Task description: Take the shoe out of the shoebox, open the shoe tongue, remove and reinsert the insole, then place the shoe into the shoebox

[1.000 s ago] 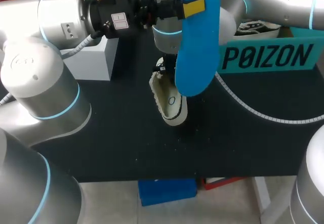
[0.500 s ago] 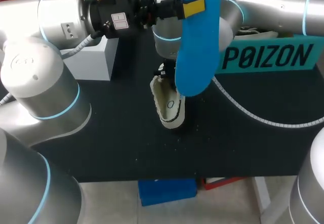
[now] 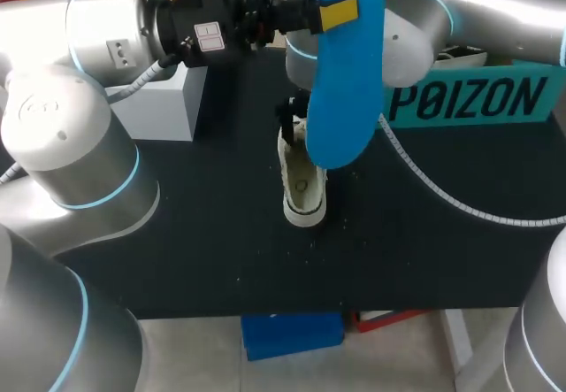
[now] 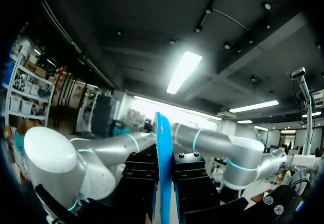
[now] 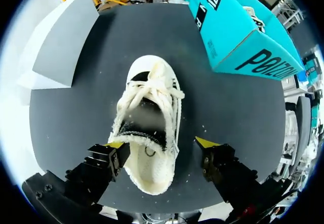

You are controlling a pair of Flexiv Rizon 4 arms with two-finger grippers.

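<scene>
While our left jaws clamp the blue insole (image 3: pixel 347 73) high overhead, our right jaws hang wide, straddling the tongue of the shoe (image 5: pixel 149 118) on the table (image 5: pixel 238 107), toe pointing straight ahead.

Left arm (image 3: pixel 80 153) and right arm (image 3: pixel 486 11) are silver-grey cylinders with cyan joint rings; right pincer (image 5: pixel 161 143) is black, yellow-tipped; cable (image 3: pixel 442 199) white, spiral-wrapped.

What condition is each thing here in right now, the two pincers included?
Insole: out of the shoe, held upright above the table.
Shoe: standing on its sole on the table, laces loose.
Shoebox: on the table, top open.
Left pincer: shut on the insole.
Right pincer: open, one finger on each side of the shoe's tongue.
</scene>
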